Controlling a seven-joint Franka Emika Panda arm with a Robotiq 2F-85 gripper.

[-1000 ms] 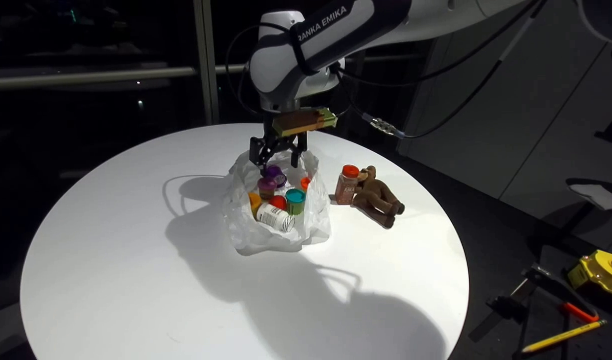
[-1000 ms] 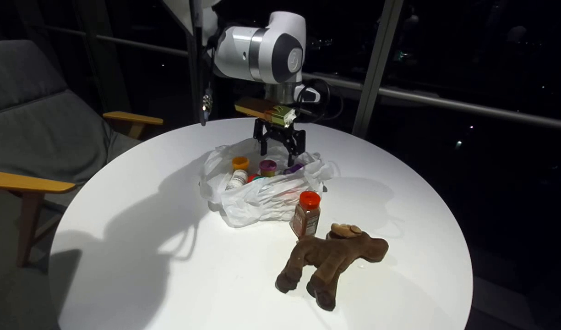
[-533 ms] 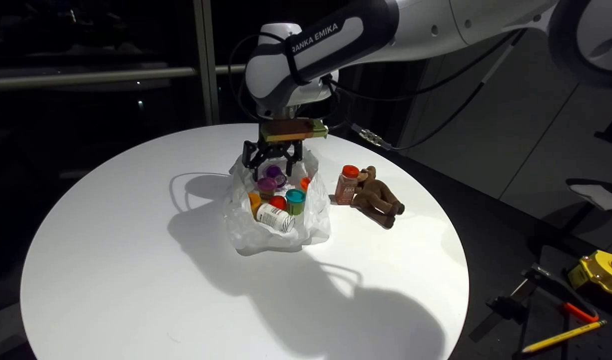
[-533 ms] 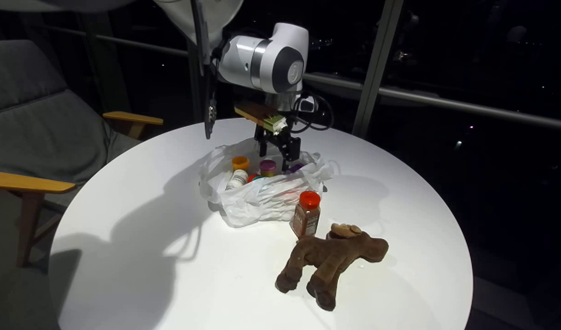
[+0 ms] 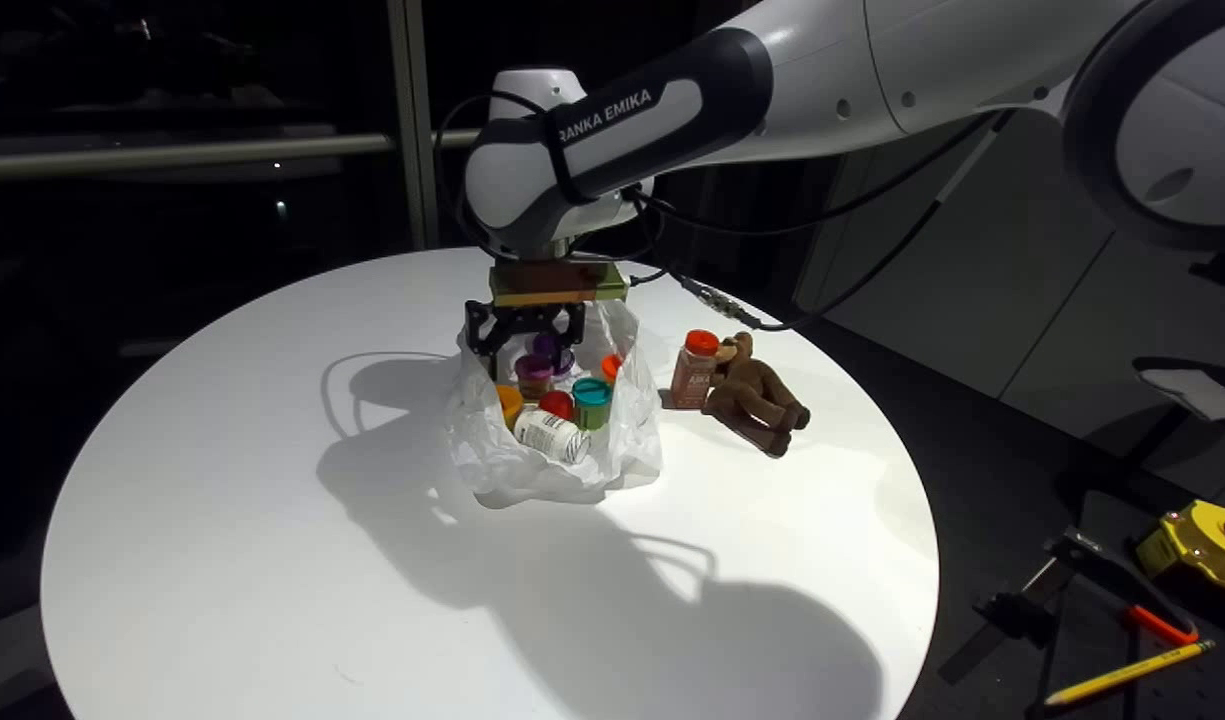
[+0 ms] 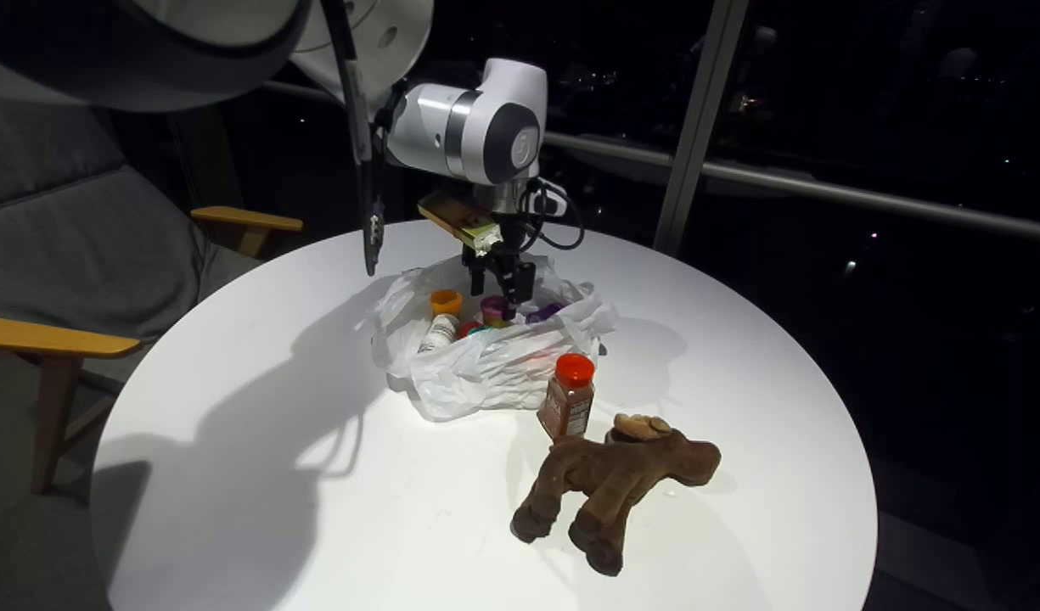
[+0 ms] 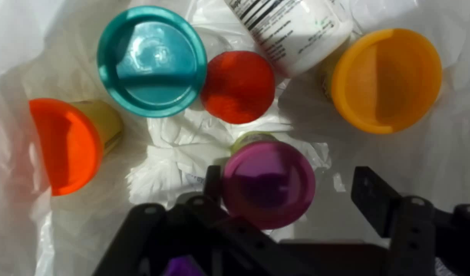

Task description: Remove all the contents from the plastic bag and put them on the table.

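Plastic bag sits on the table, gripper poised for a grab, I reckon, jaws wide either side of the magenta tub inside, so next it's pinch and lift.

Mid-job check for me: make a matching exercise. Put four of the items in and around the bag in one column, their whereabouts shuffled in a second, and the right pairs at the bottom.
Column one
1. brown toy
2. white bottle
3. magenta-lidded tub
4. red-capped jar

Column two
A. standing upright on the table, outside the plastic bag
B. framed by the open gripper in the wrist view
C. lying on the table, outside the plastic bag
D. tipped over inside the plastic bag

Right pairs: 1-C; 2-D; 3-B; 4-A
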